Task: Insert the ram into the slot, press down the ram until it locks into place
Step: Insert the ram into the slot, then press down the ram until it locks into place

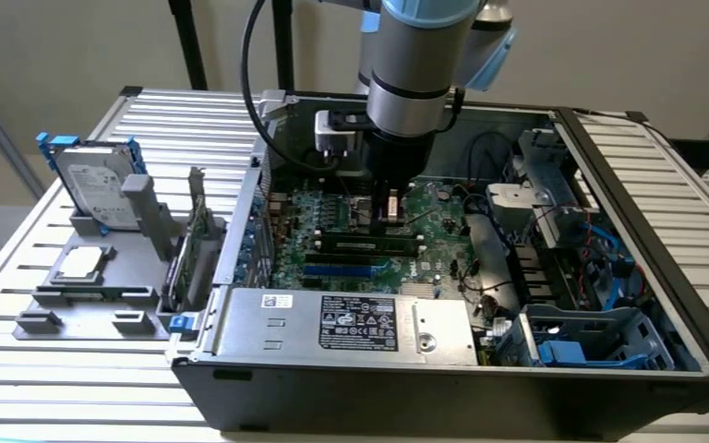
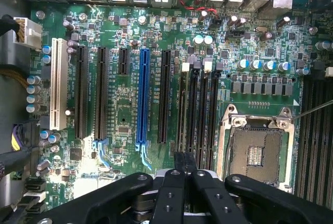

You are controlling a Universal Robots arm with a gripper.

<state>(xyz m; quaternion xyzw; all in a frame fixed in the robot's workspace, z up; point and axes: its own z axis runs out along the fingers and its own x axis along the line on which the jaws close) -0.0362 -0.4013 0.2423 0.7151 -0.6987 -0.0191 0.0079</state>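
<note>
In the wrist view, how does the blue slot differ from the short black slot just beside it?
The blue slot is blue; the short black slot is black. The blue slot runs far longer than the short black slot. Both stand empty and parallel on the green motherboard.

Exterior high, oblique; wrist close (both see motherboard (image 1: 354, 235)).

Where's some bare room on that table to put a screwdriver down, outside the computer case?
Bare slatted table lies in front of the grey parts holder, and behind the hard drive toward the case. Inside the case is crowded: the arm, motherboard and cables.
</note>
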